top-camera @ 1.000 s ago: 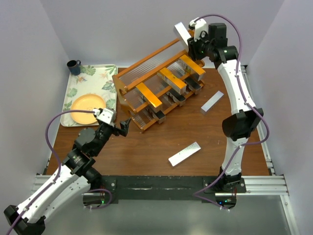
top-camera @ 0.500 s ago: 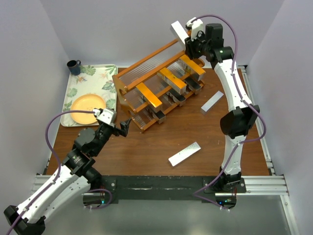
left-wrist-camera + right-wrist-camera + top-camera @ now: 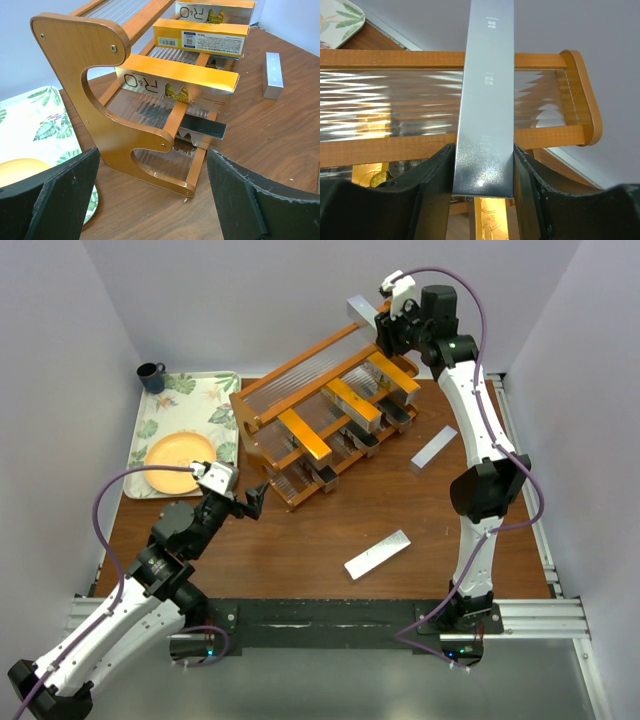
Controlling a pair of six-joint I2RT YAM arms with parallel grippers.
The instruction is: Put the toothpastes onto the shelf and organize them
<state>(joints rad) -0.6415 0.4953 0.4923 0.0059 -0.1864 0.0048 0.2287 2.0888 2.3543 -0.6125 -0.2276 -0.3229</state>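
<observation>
The orange-brown shelf (image 3: 262,398) stands at the table's middle back, with three orange-gold toothpaste cartons (image 3: 304,434) on its middle tier and dark grey ones (image 3: 326,473) on the lowest. My right gripper (image 3: 378,325) has loosened around a silver toothpaste carton (image 3: 487,95), which rests on the right end of the top tier (image 3: 395,107). Two silver cartons lie on the table, one at the front middle (image 3: 378,553) and one at the right (image 3: 434,448). My left gripper (image 3: 253,497) is open and empty, close to the shelf's left end panel (image 3: 95,80).
A floral tray (image 3: 217,400) with a yellow plate (image 3: 180,455) lies at the left, a dark mug (image 3: 151,375) behind it. Grey walls close in on the back and both sides.
My right gripper has carried the silver carton left, onto the top tier's right end. The left arm has not moved.
</observation>
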